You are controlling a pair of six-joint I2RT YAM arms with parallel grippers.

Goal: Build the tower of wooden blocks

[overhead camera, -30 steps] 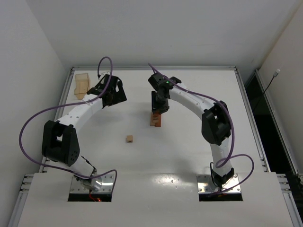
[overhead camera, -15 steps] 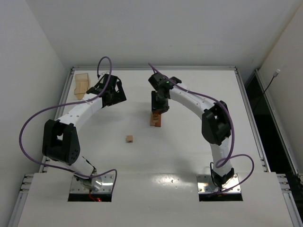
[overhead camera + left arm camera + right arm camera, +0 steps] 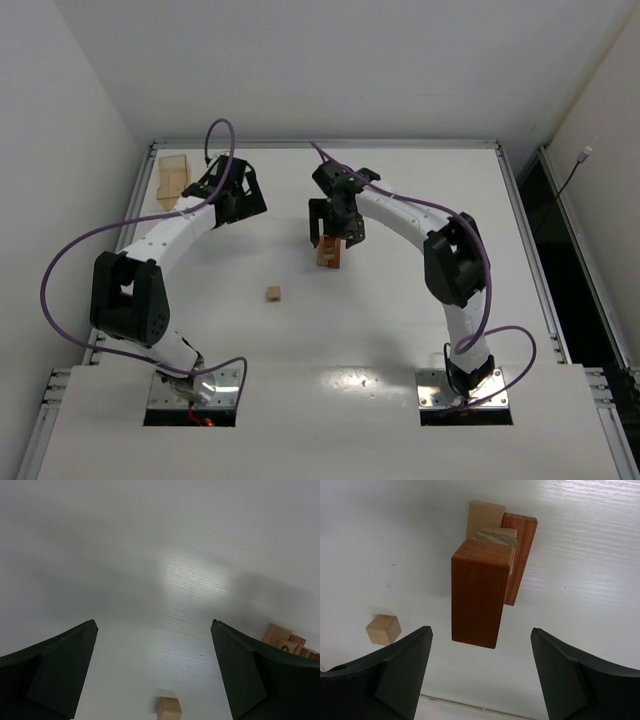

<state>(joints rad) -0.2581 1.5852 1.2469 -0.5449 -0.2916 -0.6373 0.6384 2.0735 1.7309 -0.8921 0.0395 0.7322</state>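
Observation:
The wood block tower [image 3: 329,253] stands mid-table. In the right wrist view a reddish-brown bar [image 3: 481,599] lies on top of tan blocks [image 3: 485,515] and another reddish-brown bar [image 3: 521,555]. My right gripper [image 3: 333,232] hangs just above the tower, jaws wide open and empty [image 3: 481,632], touching nothing. A loose tan cube [image 3: 273,293] lies on the table to the tower's front left; it also shows in the right wrist view [image 3: 383,629] and the left wrist view [image 3: 168,707]. My left gripper [image 3: 252,203] is open and empty [image 3: 154,625], well left of the tower.
A translucent tan plastic box [image 3: 172,178] stands at the table's far left corner. The tower's edge shows at the right of the left wrist view [image 3: 284,636]. The table [image 3: 420,300] has a raised metal rim at the back, left and right.
My right gripper was shut over the tower top; its jaws have now spread wide, leaving the reddish-brown bar on the tower. The left arm has barely moved.

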